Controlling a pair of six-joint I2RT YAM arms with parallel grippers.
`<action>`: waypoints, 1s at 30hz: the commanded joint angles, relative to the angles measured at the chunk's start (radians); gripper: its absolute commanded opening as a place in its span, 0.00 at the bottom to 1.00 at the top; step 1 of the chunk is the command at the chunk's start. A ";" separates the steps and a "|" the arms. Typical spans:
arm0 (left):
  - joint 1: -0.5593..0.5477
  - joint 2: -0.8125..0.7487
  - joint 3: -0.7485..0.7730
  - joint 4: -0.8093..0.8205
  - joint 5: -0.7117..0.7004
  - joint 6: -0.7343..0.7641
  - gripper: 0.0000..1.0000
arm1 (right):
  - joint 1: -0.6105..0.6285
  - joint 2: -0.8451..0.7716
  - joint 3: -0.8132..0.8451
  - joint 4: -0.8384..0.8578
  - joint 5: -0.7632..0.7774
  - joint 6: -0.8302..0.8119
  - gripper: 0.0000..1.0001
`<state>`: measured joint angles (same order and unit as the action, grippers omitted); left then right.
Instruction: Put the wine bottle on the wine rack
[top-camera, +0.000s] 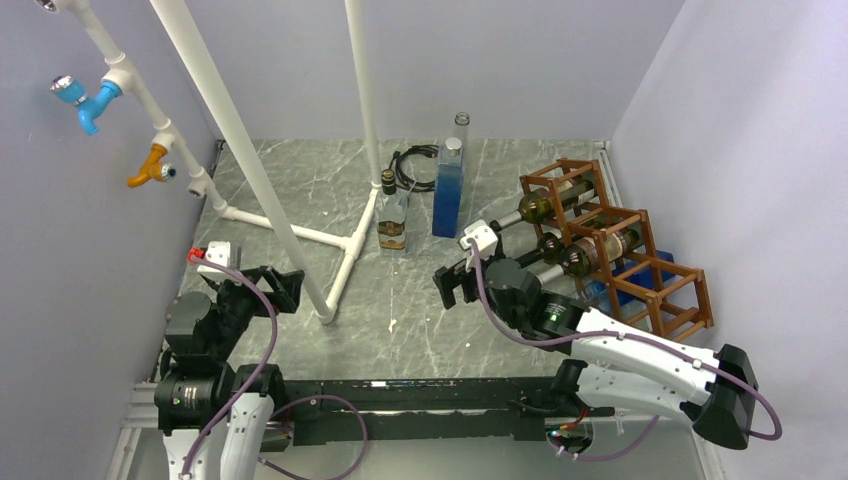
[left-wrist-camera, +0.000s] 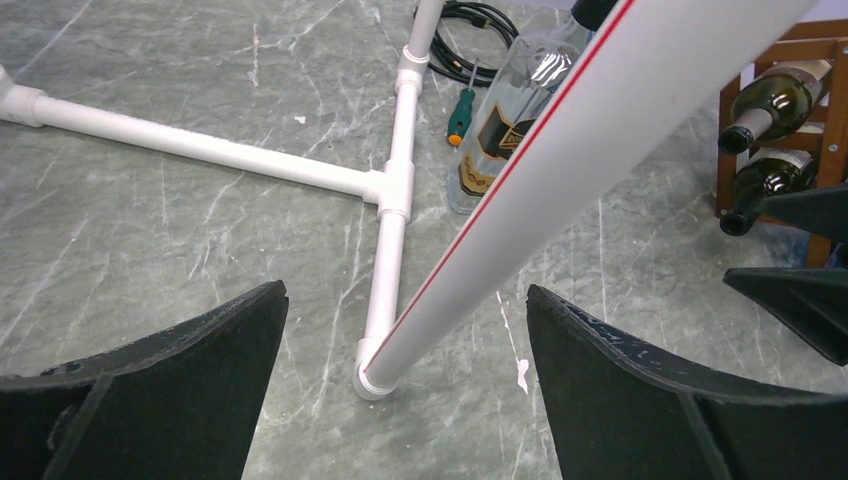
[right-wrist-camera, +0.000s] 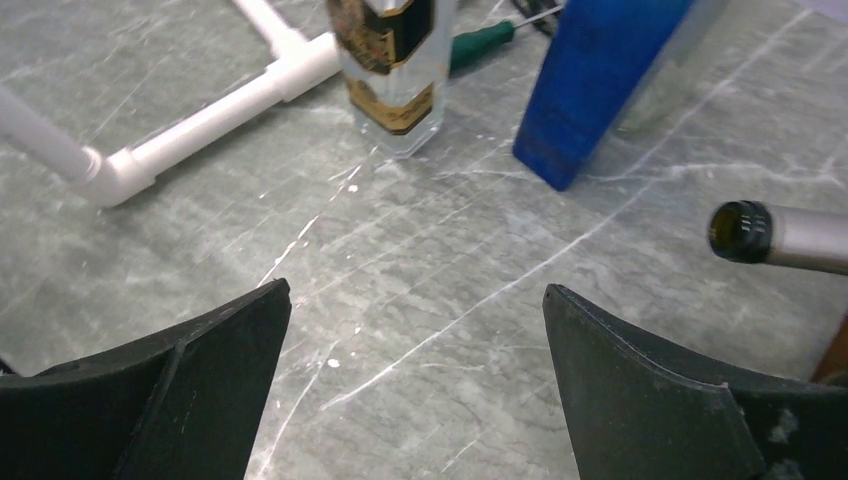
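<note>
The reddish-brown wine rack (top-camera: 650, 262) stands at the right wall, also seen in the left wrist view (left-wrist-camera: 812, 45). Three wine bottles lie in its cells, necks pointing left: one in the far cell (top-camera: 545, 205) and two in the middle cells (top-camera: 585, 255). One bottle mouth (right-wrist-camera: 742, 232) shows at the right edge of the right wrist view. My right gripper (top-camera: 452, 282) (right-wrist-camera: 417, 290) hovers open and empty just left of those necks. My left gripper (top-camera: 285, 285) (left-wrist-camera: 405, 295) is open and empty at the near left, facing a slanted white pipe (left-wrist-camera: 545, 175).
A white pipe frame (top-camera: 300, 235) crosses the left and middle of the table. A clear square bottle with a black and gold label (top-camera: 392, 218) and a tall blue bottle (top-camera: 447, 190) stand at mid-back. A green screwdriver (left-wrist-camera: 460, 115) and black cable (top-camera: 412, 165) lie behind them.
</note>
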<state>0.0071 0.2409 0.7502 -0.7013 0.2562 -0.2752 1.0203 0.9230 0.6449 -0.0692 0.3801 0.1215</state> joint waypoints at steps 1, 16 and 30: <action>0.022 0.009 0.023 0.018 0.009 -0.005 0.95 | 0.000 -0.046 0.041 0.022 0.128 0.045 1.00; 0.022 0.005 0.020 0.019 0.009 -0.009 0.95 | -0.310 0.272 0.566 0.006 0.016 0.028 0.99; 0.022 -0.018 0.015 0.026 0.017 -0.004 0.96 | -0.318 0.408 0.699 0.058 0.082 0.001 0.99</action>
<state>0.0246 0.2241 0.7502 -0.7010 0.2634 -0.2756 0.7074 1.3457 1.3308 -0.0586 0.4362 0.1230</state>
